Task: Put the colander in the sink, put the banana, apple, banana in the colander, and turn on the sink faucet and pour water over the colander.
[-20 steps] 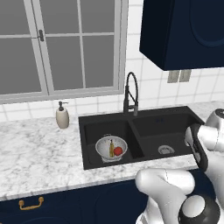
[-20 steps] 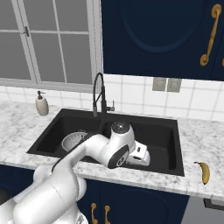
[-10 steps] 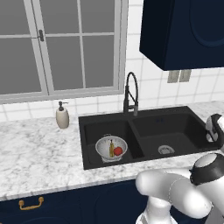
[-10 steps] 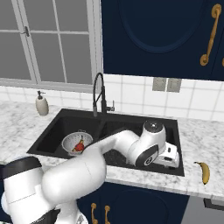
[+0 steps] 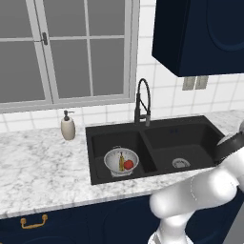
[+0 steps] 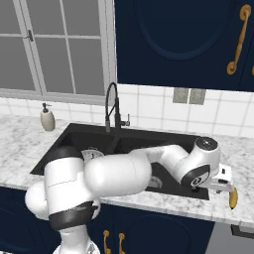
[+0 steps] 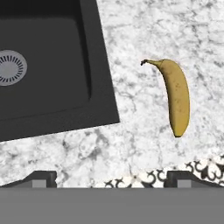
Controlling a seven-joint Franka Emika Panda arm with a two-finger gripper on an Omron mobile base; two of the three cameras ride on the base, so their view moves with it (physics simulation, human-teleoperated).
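Note:
The colander (image 5: 111, 157) sits in the left basin of the black sink (image 5: 190, 138). It holds a red apple (image 5: 128, 164) and a banana (image 5: 121, 160) standing on end. A second banana (image 7: 177, 95) lies on the marble counter just right of the sink (image 7: 52, 87), also seen as the banana (image 6: 232, 197) near the counter's front edge. My gripper (image 6: 226, 186) hovers just above and left of it, open and empty; in the hand view its fingertips (image 7: 41, 178) sit wide apart at the bottom. The black gooseneck faucet (image 5: 142, 102) stands behind the basins, with no water running.
A beige soap bottle (image 5: 68, 126) stands on the counter left of the sink. The right basin's steel drain (image 7: 11, 66) shows beside the banana. Dark cabinets (image 6: 198, 44) hang above the right counter. A patterned floor (image 7: 192, 173) lies past the counter's front edge.
My arm has swung right, from over the right basin out to the right counter above the loose banana. The jaws stayed open. The colander and its fruit have not moved.

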